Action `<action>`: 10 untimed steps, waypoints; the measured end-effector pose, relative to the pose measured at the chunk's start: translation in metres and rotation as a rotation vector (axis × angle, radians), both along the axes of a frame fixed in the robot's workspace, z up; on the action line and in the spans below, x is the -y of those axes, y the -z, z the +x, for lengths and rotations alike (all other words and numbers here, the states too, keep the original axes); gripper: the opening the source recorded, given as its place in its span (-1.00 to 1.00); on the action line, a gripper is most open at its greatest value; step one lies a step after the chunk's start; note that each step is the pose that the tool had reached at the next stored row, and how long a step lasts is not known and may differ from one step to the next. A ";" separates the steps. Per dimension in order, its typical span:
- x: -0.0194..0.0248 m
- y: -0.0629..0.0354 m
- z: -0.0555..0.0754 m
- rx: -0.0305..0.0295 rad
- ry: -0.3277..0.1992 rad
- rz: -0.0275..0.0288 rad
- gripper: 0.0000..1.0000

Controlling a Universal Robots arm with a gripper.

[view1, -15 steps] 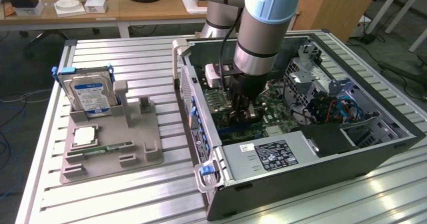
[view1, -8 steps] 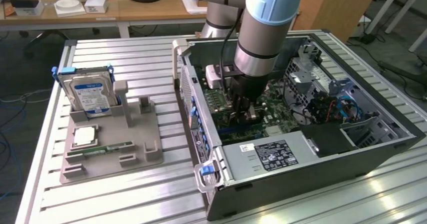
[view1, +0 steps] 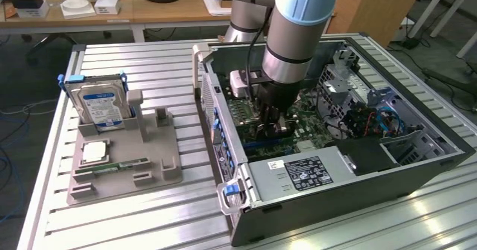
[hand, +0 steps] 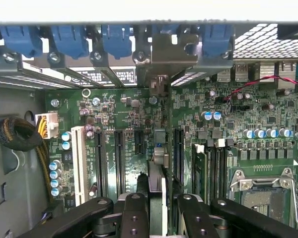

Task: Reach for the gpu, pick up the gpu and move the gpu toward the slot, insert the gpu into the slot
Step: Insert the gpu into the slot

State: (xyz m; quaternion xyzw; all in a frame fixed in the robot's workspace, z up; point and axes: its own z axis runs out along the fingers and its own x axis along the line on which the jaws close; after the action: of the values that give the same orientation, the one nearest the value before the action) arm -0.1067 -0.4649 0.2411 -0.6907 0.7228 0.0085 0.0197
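At the centre of the exterior view, the gripper [view1: 273, 128] reaches down into the open computer case [view1: 417, 166], its fingers [hand: 139, 210] clamped on the gpu [hand: 156, 191], held edge-on over the motherboard's [hand: 114, 106] black slots [hand: 139, 141]. At left, a blue-labelled hard drive [view1: 100, 106] stands upright in the grey holder [view1: 123, 160]; its writing and the power supply's [view1: 298, 173] label are unreadable.

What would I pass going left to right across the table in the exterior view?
Hard drive standing in the grey holder → open computer case, where the gripper is down over the motherboard → drive cage with cables.
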 end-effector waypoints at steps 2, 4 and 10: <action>0.0000 0.0000 0.000 0.0000 0.000 0.0000 -0.45; 0.0000 -0.0001 0.000 -0.0001 0.000 -0.0002 -0.45; 0.0000 -0.0003 0.003 -0.0006 0.000 0.0001 -0.45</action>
State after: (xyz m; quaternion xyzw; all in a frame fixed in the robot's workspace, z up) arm -0.1034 -0.4649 0.2414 -0.6909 0.7226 0.0087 0.0195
